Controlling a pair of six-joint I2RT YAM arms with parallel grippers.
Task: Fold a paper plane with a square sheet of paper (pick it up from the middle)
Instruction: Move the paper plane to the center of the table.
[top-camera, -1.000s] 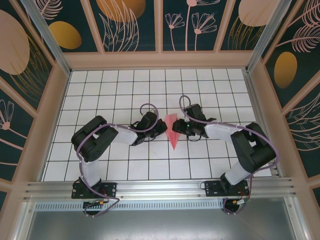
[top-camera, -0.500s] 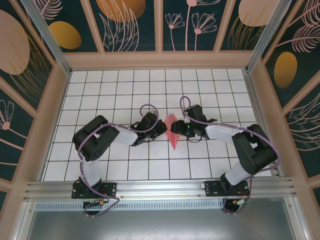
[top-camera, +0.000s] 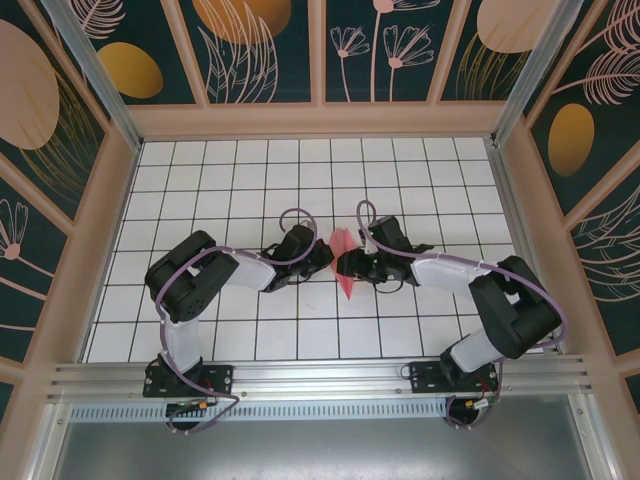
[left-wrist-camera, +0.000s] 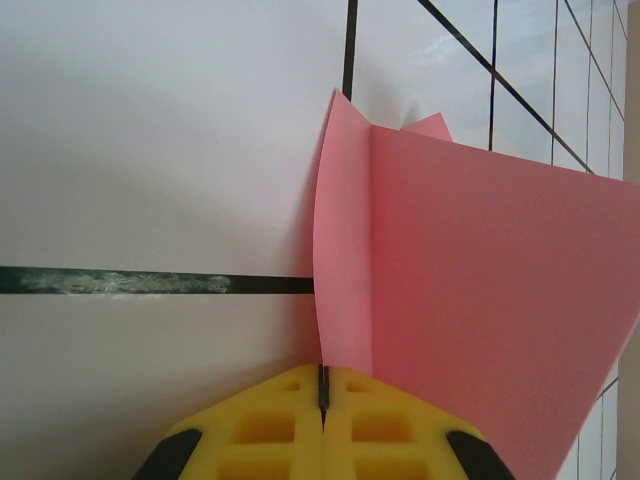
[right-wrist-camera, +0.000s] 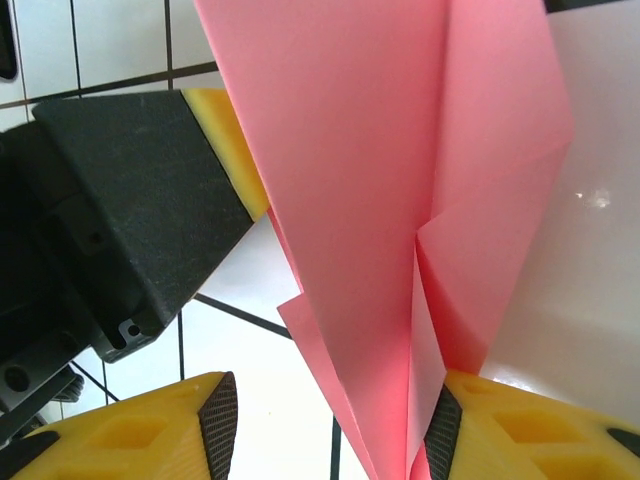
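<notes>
A folded pink paper plane (top-camera: 342, 242) stands near the middle of the white gridded table (top-camera: 250, 180), between two grippers. The left gripper (left-wrist-camera: 322, 385) is pinched tight on its edge. The right gripper (right-wrist-camera: 330, 420) is part open, the paper passing between its yellow pads (right-wrist-camera: 130, 430).

The left arm (top-camera: 190, 290) and right arm (top-camera: 500, 300) are showing black housings, white links and looping purple cables (top-camera: 290, 214). The left hand (top-camera: 323, 256) and right hand (top-camera: 347, 264) are wearing yellow ribbed pads (left-wrist-camera: 265, 430).
</notes>
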